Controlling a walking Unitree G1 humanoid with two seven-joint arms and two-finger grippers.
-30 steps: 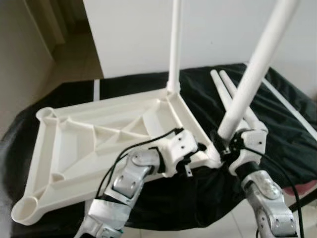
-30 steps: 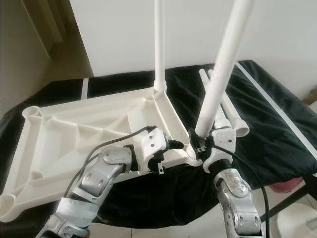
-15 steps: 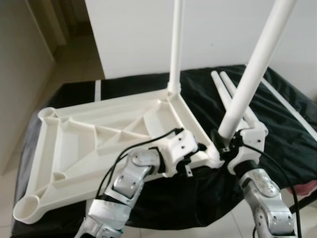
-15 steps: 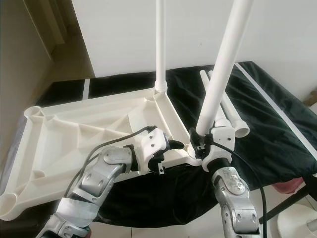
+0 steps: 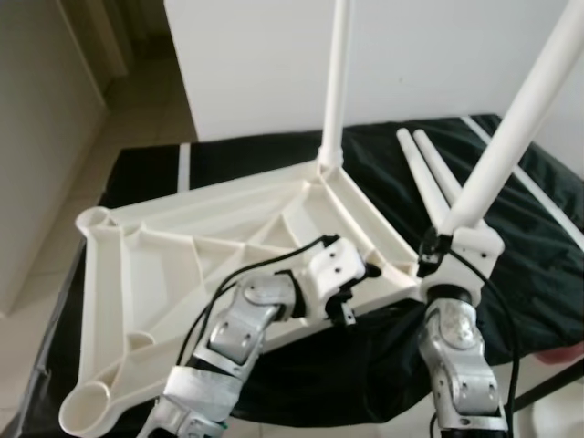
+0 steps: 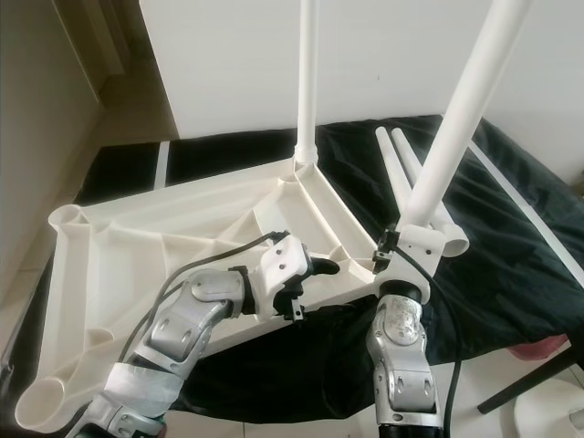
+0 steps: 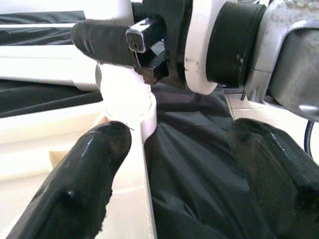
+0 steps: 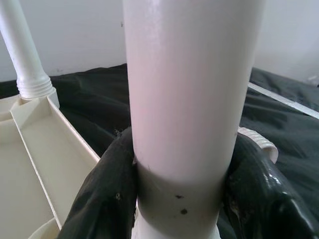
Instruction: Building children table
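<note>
A white plastic tabletop lies upside down on a black cloth. One white leg stands upright in its far corner socket. My right gripper is shut on a second leg, low on the shaft, at the near right corner; the leg leans right. In the right wrist view the fingers press both sides of this leg. My left gripper stands open by the tabletop's near edge, close to that corner. Two loose legs lie on the cloth behind.
The black cloth covers a low surface reaching the white wall behind. Tiled floor and a passage lie to the far left. A reddish object sits on the floor at the right, below the cloth's edge.
The camera has shifted a little. My right forearm has swung in beneath the held leg, which now leans further right. The left gripper keeps its place by the tabletop's edge.
</note>
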